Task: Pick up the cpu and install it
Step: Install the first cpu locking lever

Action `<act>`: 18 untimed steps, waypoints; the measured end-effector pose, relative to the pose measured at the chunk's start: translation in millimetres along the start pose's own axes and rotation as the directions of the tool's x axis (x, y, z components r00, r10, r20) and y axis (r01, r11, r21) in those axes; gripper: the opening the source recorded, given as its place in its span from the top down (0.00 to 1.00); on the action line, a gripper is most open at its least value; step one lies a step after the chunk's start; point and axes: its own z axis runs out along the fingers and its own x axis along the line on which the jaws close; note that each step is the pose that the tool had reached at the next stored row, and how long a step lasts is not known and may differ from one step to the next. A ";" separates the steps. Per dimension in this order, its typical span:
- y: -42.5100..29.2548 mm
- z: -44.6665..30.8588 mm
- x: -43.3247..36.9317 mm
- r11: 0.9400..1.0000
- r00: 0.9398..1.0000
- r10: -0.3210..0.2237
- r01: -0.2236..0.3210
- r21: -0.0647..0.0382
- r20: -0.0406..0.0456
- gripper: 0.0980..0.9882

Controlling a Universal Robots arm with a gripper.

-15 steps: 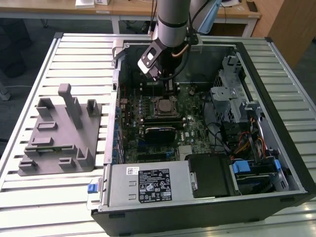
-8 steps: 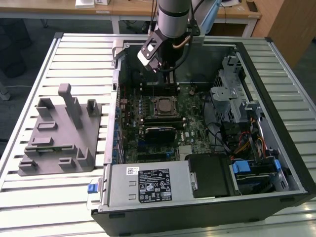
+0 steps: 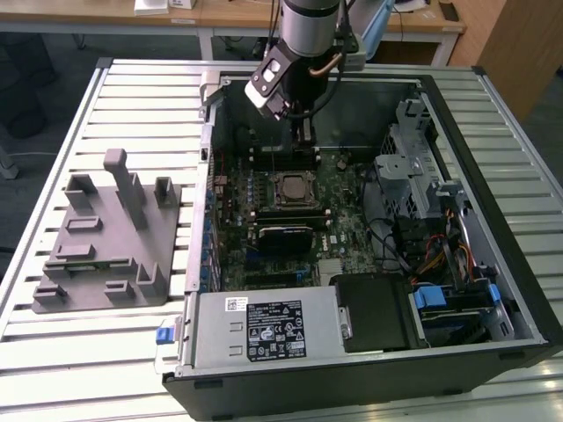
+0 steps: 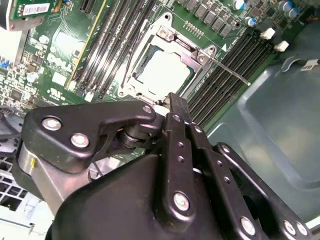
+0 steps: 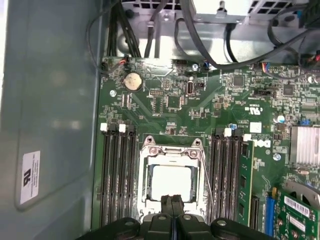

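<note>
The cpu (image 3: 290, 189) lies flat in the motherboard socket inside the open computer case, its pale silver top (image 5: 171, 182) showing through the socket's metal frame (image 5: 172, 150). In the second wrist view the cpu (image 4: 162, 70) sits square in that frame. My gripper (image 3: 304, 139) hangs above the board just behind the socket in the exterior view. Both wrist views show its black fingers (image 5: 172, 206) pressed together with nothing between them, the tips (image 4: 177, 106) at the socket's edge.
The socket's thin metal lever (image 4: 231, 71) lies along one side of the frame, beside memory slots (image 5: 117, 175). The grey holder tray (image 3: 110, 237) with upright pegs stands on the slatted table at the exterior view's left. The case walls (image 3: 457, 149), the drive cage and cables surround the board.
</note>
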 end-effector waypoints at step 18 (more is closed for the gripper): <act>0.0 -0.1 0.0 0.948 0.948 -0.318 0.318 0.010 -0.005 0.99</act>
